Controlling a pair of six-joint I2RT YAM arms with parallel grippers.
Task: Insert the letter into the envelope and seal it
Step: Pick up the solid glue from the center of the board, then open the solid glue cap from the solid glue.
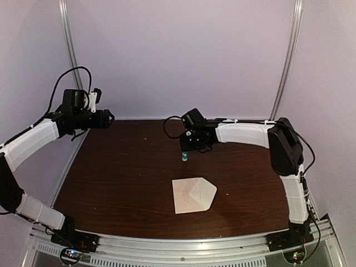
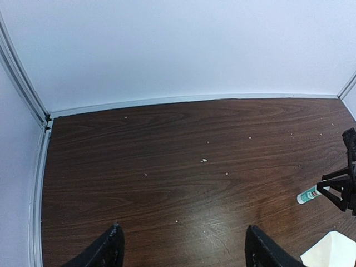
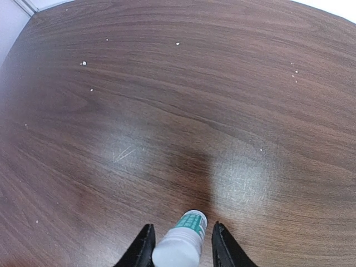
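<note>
The pale beige-pink envelope [image 1: 193, 194] lies flat on the brown table [image 1: 122, 178], its pointed flap toward the right; one corner shows in the left wrist view [image 2: 332, 251]. No separate letter sheet shows. A white glue stick with a green label [image 1: 183, 158] is held tilted in my right gripper behind the envelope. My right gripper [image 1: 187, 150] is low over the table, its jaws on either side of the stick [image 3: 183, 242] with a small gap on the right side. My left gripper [image 1: 111, 118] is open and empty, held high at the far left [image 2: 182, 231].
White walls with metal rails [image 1: 68, 44] close the table at the back and sides. Small white crumbs [image 2: 204, 161] dot the table. The right arm's gripper [image 2: 340, 192] and the glue stick [image 2: 307, 196] show at the right edge of the left wrist view.
</note>
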